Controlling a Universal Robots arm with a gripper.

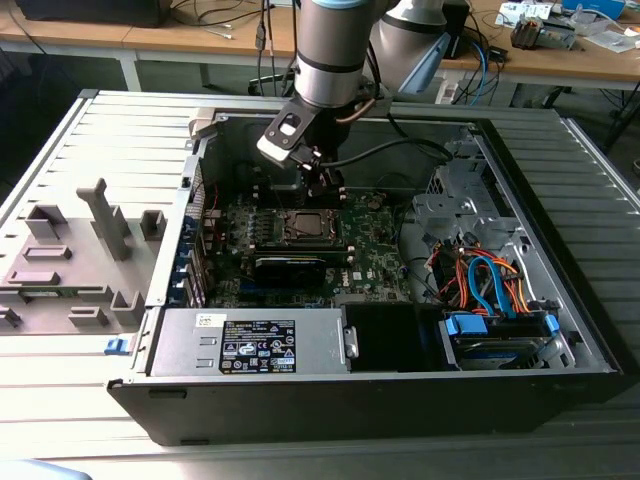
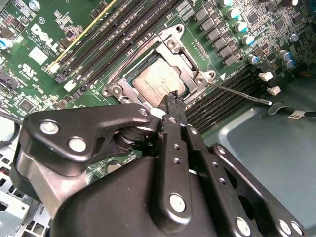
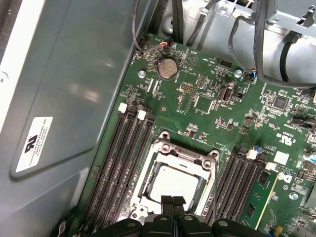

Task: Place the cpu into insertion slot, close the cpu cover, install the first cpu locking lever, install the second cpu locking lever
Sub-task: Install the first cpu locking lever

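Hand (image 2: 173, 98) clenched, fingertips (image 3: 167, 200) pressed flat together with nothing between them, and the tip sits right at the edge of the insertion slot (image 1: 284, 228). I cannot tell whether it is actually touching metal.

Just past the tip, the cpu (image 3: 174, 183) is lying square inside the slot with its pale top showing. The cpu cover (image 3: 186, 156) looks to be down around it, framing it on all sides. From one corner of the slot a thin locking lever (image 2: 239, 94) sticks out over the memory slots (image 3: 126, 163) beside it. To my eye it is not latched.

Now the danger. That narrow tip is working close to a slick metal frame. If it slides off, it could skid onto the cpu's top or gouge the green board (image 3: 207, 94) around the slot. Too much push with the cover not fully seated could load the chip unevenly. A springy lever caught only on the very tip could also snap free.

As for pose, in the exterior view the arm stands over the open computer case (image 1: 400, 390). The wrist is upright and the hand (image 1: 325, 185) points down at the slot's far edge.
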